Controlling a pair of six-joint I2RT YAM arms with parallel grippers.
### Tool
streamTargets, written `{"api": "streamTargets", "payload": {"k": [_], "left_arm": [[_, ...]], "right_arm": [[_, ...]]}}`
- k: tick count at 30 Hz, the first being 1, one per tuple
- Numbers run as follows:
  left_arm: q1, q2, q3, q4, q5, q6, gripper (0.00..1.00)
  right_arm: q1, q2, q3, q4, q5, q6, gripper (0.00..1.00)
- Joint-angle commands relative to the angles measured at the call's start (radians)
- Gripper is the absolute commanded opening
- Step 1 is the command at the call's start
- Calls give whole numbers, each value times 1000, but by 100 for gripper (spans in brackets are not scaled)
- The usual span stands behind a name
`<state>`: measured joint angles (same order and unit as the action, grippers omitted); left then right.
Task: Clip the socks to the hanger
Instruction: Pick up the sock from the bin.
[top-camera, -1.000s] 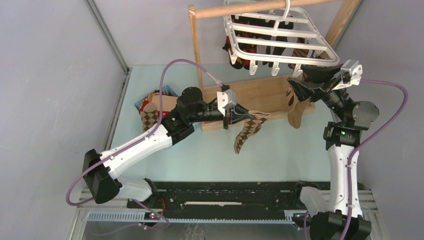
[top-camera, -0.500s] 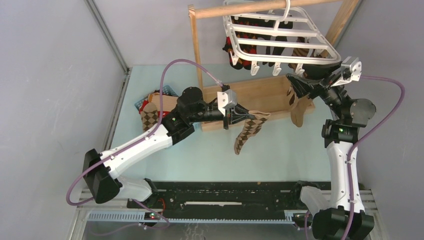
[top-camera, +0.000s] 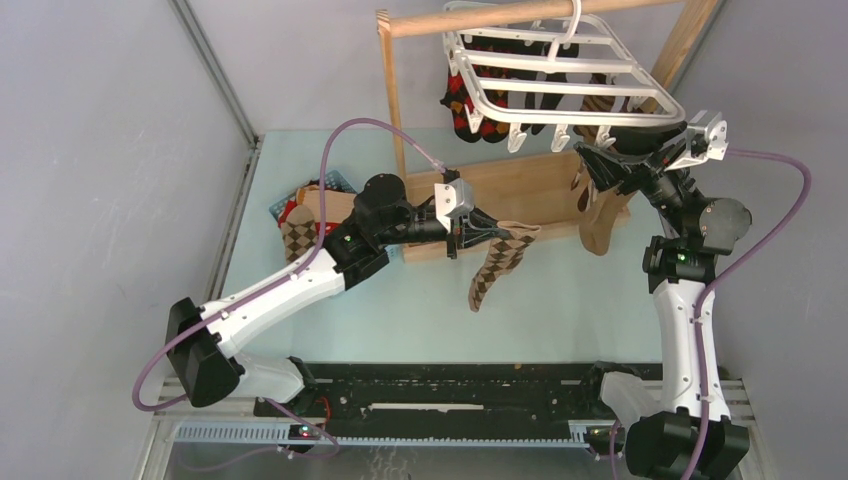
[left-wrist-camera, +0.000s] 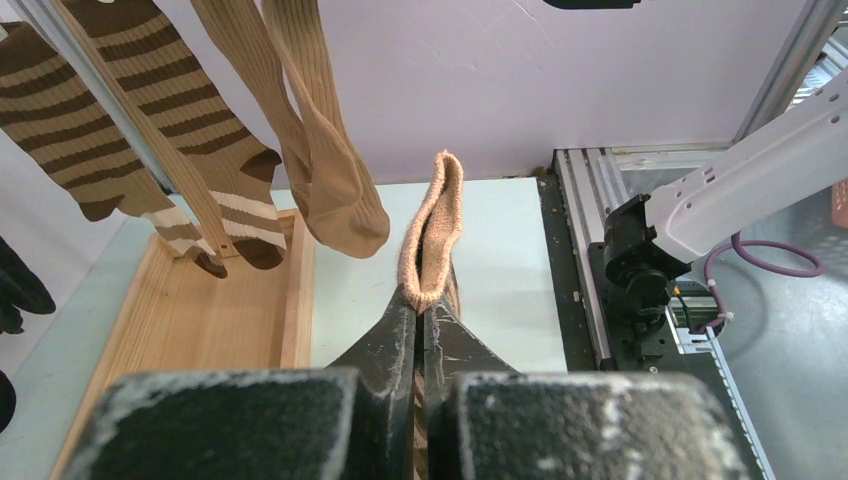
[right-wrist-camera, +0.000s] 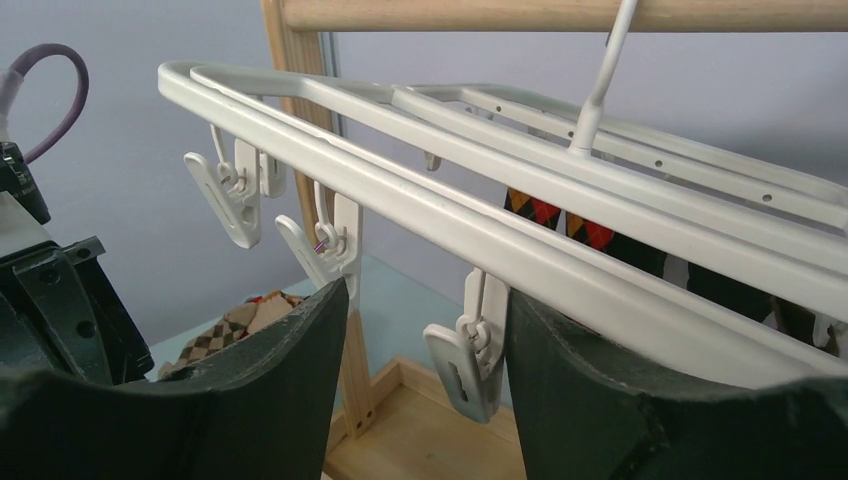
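Teal tabletop (top-camera: 560, 300) | left hand (top-camera: 503, 235) pinches knit argyle sock (top-camera: 492, 275) | right hand (right-wrist-camera: 425, 296) spread at hanger (right-wrist-camera: 450, 214)

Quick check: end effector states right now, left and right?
Left end effector: closed on the brown argyle sock.
Right end effector: open, straddling a hanger clip, holding nothing.

The left arm (top-camera: 270, 295) and right arm (top-camera: 683, 330) share one build: glossy white shell links between chunky black joint housings (top-camera: 200, 355), rising from the black slotted base rail (top-camera: 450, 400). Far from that rail, a thin mauve cable (top-camera: 370, 122) meets a small grey-white camera box (top-camera: 458, 200). The left end effector (left-wrist-camera: 420, 305) has tapered black fingers (left-wrist-camera: 395, 340), scuffed pale grey. The right end effector (right-wrist-camera: 425, 300) has broad, dark, matte fingers (right-wrist-camera: 290, 380).
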<state>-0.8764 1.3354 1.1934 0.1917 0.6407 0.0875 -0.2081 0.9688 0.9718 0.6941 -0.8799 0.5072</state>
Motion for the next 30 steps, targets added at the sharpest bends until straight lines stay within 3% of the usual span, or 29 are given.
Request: {"api": "streamTargets", "payload": {"k": [1,8,18,24,30], "left_arm": [[5,-6,80,20,16,7,1],[5,-6,80,23,16,3,1],[5,-8,80,32,19,-9,1],[3,-9,77,35,19,-17,1],[4,-13,74,37,19,-25,1]], "right_arm": [[4,-5,38,44,9,24,64],[4,-13,36,36,6,28,54],[11,-23,51,-16,16,9,29],[15,-30,53,-43,0,-7,50],[-14,-17,54,1,-74,42,61]]}}
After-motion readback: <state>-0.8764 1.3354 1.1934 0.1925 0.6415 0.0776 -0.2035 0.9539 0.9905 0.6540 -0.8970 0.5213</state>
